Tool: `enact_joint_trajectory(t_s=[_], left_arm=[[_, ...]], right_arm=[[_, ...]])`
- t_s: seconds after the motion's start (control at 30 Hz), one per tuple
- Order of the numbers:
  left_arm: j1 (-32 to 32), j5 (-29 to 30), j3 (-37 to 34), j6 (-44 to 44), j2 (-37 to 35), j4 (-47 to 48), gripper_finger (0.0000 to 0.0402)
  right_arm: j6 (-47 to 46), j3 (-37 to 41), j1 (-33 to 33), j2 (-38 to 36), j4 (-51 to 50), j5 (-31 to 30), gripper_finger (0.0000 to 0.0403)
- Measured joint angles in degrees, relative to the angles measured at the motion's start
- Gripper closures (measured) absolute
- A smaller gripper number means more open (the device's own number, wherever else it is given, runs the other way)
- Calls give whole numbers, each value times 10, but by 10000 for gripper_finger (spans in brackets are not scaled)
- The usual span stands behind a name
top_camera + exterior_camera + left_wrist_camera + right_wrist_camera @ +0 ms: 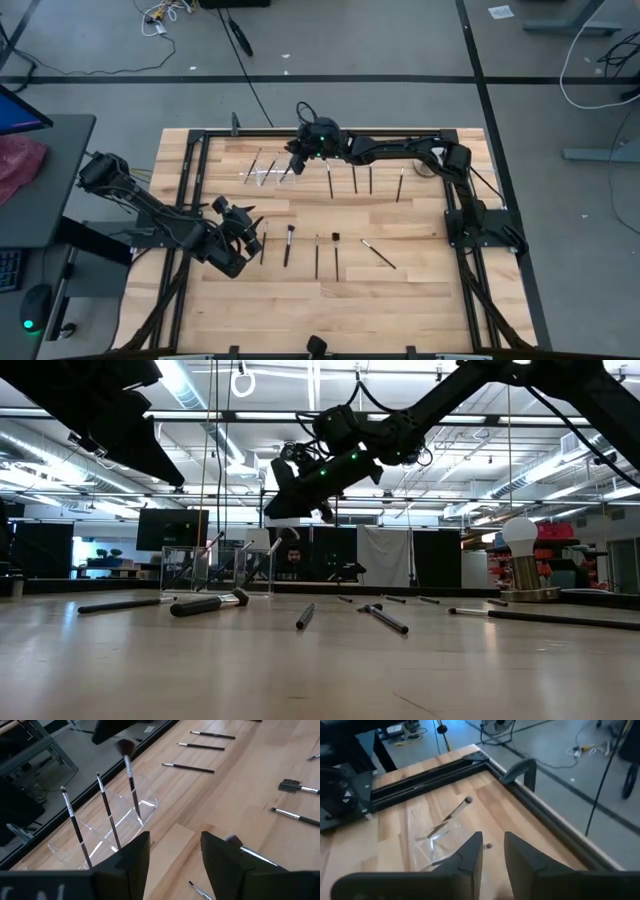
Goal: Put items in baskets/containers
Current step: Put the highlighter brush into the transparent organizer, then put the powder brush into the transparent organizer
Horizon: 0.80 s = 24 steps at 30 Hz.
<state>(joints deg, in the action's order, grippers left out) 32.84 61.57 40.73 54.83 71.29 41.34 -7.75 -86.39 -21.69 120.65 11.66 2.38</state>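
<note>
A clear plastic holder [262, 172] stands at the table's far left. Three dark-handled brushes lean in it, tufts up [75, 827] [107, 812] [131, 785]. My right gripper [492, 852] hovers just above the holder's right end, open, with nothing between its fingers. The nearest brush's tuft [122, 745] stands just below it. Several more brushes lie flat on the wood: a far row [353, 180] and a near row [316, 255]. My left gripper [175, 855] waits open and empty near the table's left side, beside the near row.
A black metal frame [200, 160] runs around the table, and its far rail [435, 770] passes close behind the holder. A round pale object on a stand [520, 560] sits at the far right. A person [292, 565] sits in the room beyond the table.
</note>
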Motion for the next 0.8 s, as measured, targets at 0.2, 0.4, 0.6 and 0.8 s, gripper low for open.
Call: enact_joint_trajectory(t_s=[0.2, 0.4, 0.6, 0.8], left_arm=[[0, -2, 0, 0, 0, -2, 225], [0, -3, 0, 1, 0, -10, 225], [2, -13, 0, 5, 0, -16, 225], [2, -13, 0, 16, 0, -35, 225]], right_arm=[[53, 0, 6, -46, -26, -4, 321], [108, 0, 63, -112, -184, -7, 321], [117, 17, 176, -130, -290, -89, 327], [59, 111, 294, -130, -276, -253, 353]])
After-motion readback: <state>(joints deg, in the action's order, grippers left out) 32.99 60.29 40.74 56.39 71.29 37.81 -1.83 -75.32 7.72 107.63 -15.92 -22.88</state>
